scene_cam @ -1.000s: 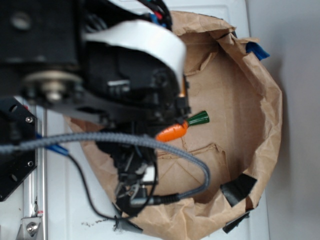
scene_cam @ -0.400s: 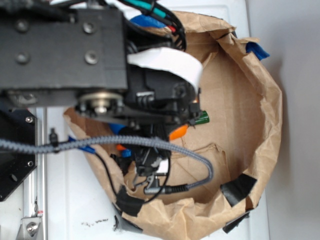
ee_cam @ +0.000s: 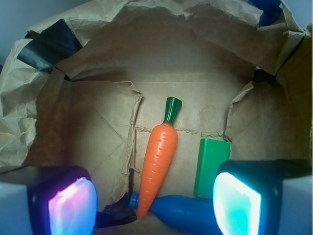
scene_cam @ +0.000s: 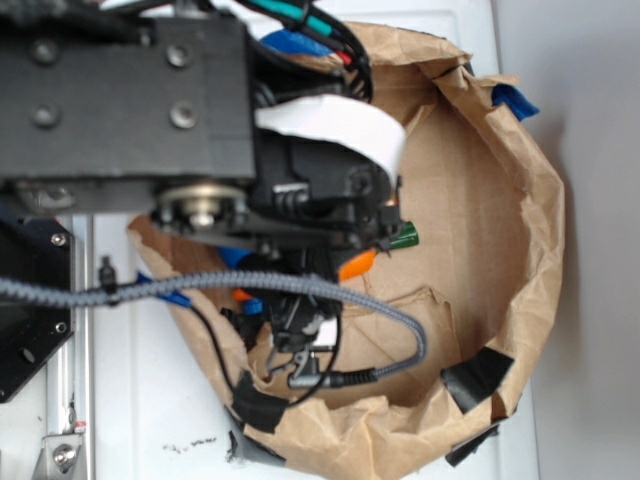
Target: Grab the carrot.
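The carrot [ee_cam: 159, 156] is glossy orange with a dark green stem cap and lies flat on the brown paper floor of the bag, its stem pointing away from me. My gripper [ee_cam: 155, 208] is open above its pointed tip, with nothing between the pads. One glowing pad [ee_cam: 73, 208] stands to the left of the carrot and the other to the right. From the exterior view only the carrot's [scene_cam: 356, 265] upper end, green cap and tip show beside the black arm [scene_cam: 200, 120]; the rest and the jaws are hidden under it.
A blue bottle-shaped toy [ee_cam: 190, 215] lies across the carrot's tip, under the right pad. A green block [ee_cam: 211, 164] lies just right of the carrot. Crumpled paper bag walls [ee_cam: 98, 29] [scene_cam: 540, 200] ring the floor, patched with black tape [scene_cam: 478, 375].
Over the last second the arm has shifted right and further over the bag, covering more of the carrot. Nothing has moved in the last 0.4 s.
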Motion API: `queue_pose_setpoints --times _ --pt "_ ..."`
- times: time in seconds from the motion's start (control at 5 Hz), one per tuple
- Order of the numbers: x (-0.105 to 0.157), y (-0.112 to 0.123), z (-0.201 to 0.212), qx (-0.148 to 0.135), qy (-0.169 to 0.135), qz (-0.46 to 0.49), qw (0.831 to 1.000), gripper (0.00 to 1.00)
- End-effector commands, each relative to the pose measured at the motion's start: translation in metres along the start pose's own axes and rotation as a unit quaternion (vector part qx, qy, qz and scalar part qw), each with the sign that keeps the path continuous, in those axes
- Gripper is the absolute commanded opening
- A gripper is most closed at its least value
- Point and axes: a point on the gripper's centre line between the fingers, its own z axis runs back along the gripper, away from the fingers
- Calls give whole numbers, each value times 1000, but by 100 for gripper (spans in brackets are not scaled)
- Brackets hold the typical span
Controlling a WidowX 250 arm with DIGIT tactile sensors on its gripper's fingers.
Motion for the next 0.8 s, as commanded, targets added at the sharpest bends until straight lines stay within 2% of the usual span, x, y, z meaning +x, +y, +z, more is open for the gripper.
queue_pose_setpoints --times 0.0,0.2,0.6 --pt "-10 14 -56 22 4 68 997 100" --pt "-10 10 -80 1 29 100 995 100" --pt "-4 11 -110 16 50 106 993 100"
